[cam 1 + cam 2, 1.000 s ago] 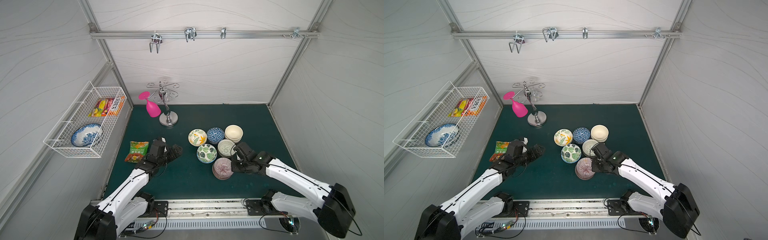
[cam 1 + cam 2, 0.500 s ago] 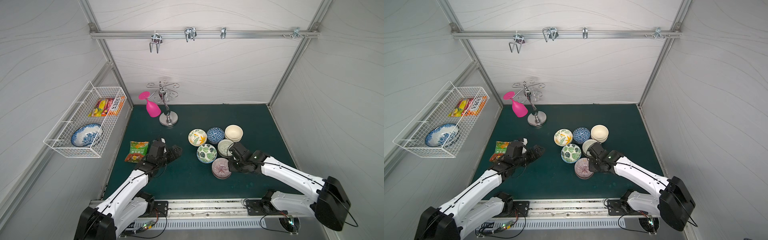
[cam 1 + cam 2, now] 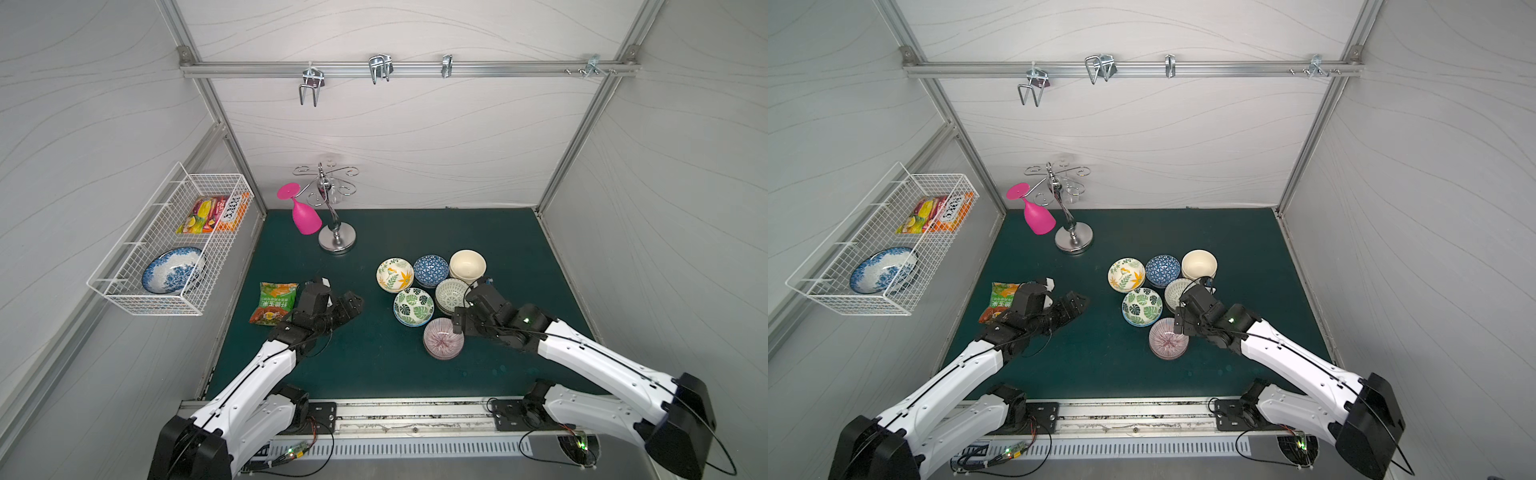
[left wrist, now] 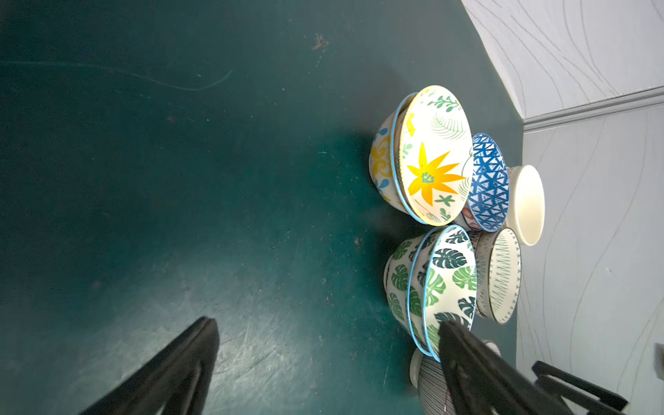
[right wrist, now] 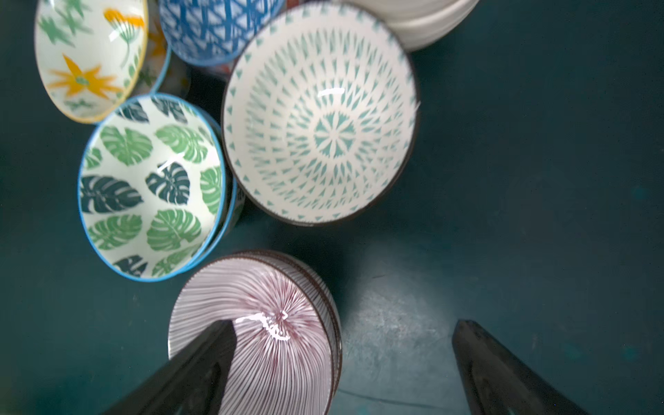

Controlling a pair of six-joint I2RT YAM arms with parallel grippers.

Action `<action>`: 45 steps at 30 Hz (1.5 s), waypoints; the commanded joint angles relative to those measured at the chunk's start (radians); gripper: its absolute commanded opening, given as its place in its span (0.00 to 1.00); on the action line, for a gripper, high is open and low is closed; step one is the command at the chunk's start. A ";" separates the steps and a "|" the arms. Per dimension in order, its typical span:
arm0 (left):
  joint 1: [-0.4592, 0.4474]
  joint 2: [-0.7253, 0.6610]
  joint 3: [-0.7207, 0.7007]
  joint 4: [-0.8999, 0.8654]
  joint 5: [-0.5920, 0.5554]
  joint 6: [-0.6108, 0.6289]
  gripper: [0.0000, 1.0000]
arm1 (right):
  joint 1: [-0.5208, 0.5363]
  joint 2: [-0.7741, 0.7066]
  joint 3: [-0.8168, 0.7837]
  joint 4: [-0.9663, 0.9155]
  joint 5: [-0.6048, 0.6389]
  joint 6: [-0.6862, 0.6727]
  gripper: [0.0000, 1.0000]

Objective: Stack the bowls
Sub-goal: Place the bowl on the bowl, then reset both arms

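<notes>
Six-pattern bowl cluster point(image 3: 1142, 307): right of centre on the green surface point(image 3: 374, 374), packed close, all upright, round mouths up.
Left end effector point(image 3: 352, 303): jaws wide, empty, aimed at the cluster, apart from it.
Floral bowl point(image 3: 395, 274): orange flower inside; nested in a second bowl.
Leaf bowl point(image 3: 413, 306): green leaves, blue rim; nested pair.
Blue bowl point(image 3: 431, 270): triangle pattern, back row.
Pink striped bowl point(image 3: 443, 343): radiating lines; nested, nearest the robot.
Lattice bowl point(image 3: 451, 295): teal marks, dark rim.
Cream bowl point(image 3: 467, 266): plain, stacked, back right.
Right end effector point(image 5: 343, 327): jaws wide, holding nothing; one finger above the pink striped bowl's inside, the other beyond its rim.
</notes>
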 commanded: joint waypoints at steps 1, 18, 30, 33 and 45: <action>0.005 0.015 0.065 -0.033 -0.052 0.010 1.00 | 0.005 -0.079 0.018 -0.034 0.212 -0.007 0.99; -0.046 0.041 0.196 0.043 0.023 0.158 1.00 | -0.156 -0.437 -0.203 0.242 0.640 -0.316 0.99; -0.226 0.029 0.147 0.248 -0.570 0.469 1.00 | -0.292 -0.357 -0.420 0.655 0.658 -0.512 0.99; -0.181 -0.002 0.035 0.460 -0.656 0.664 1.00 | -0.329 -0.336 -0.489 0.891 0.577 -0.601 0.99; 0.146 0.257 -0.161 0.978 -0.449 0.904 1.00 | -0.592 -0.050 -0.592 1.263 0.289 -0.627 0.99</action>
